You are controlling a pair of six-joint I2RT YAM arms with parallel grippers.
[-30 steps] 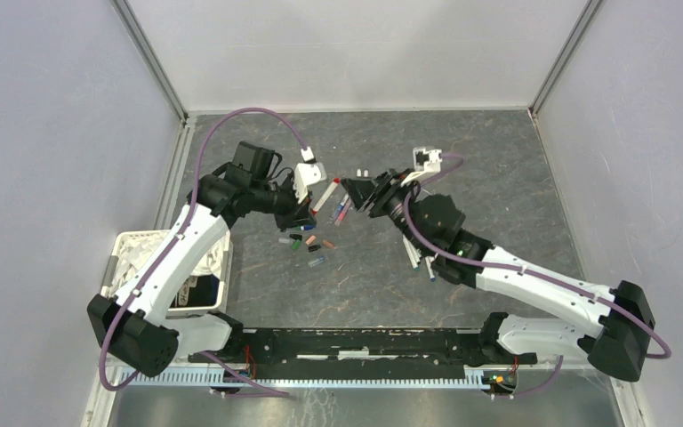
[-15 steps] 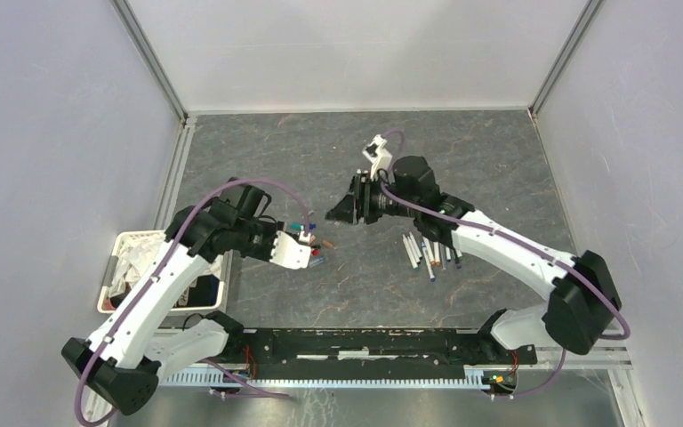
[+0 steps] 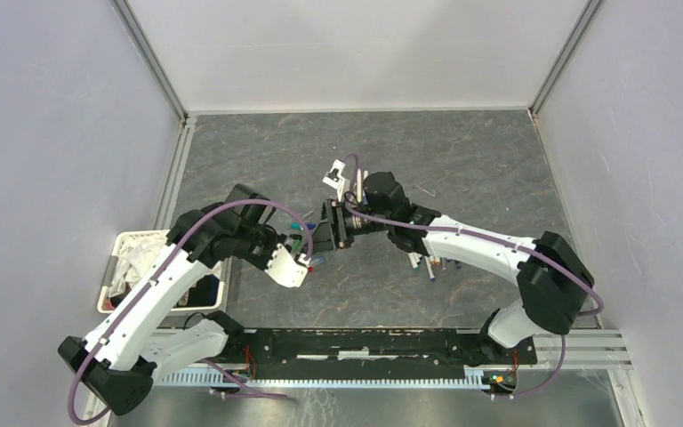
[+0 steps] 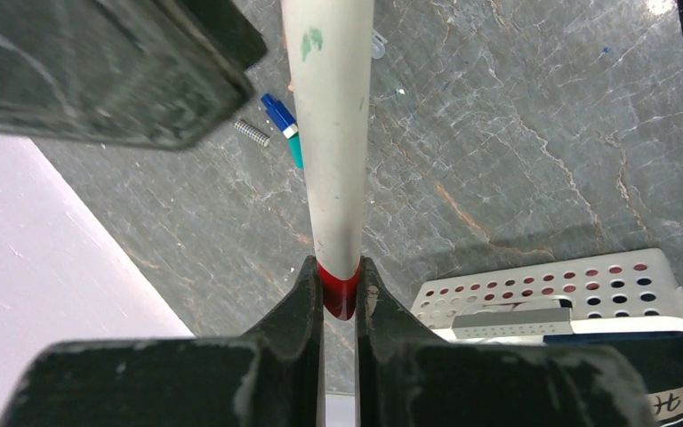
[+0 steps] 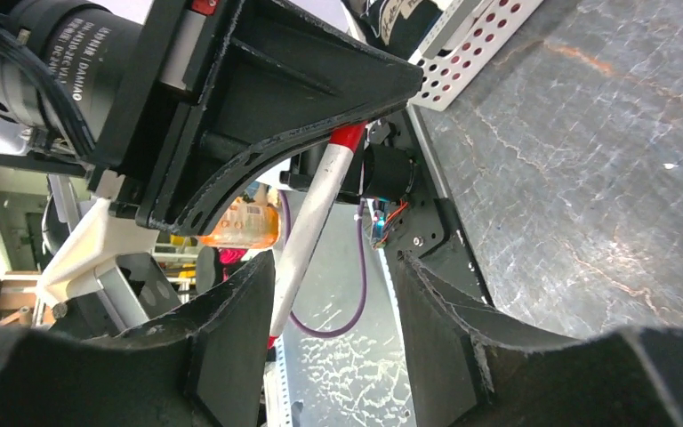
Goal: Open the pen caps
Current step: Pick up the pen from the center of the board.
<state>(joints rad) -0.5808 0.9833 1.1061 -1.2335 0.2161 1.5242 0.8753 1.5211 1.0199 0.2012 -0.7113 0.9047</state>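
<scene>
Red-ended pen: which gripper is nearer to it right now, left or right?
Left. The left gripper is shut on the red end of the pen, touching it. The right gripper is open, its jaws still short of the white barrel.

Three cameras, one red-tipped pen [image 4: 333, 133]
Top view looks down from well above it; both wrist views share it close up, facing it from opposite ends.

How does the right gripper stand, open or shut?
Open: the right gripper has its fingers apart, not yet around the red-ended pen.
</scene>
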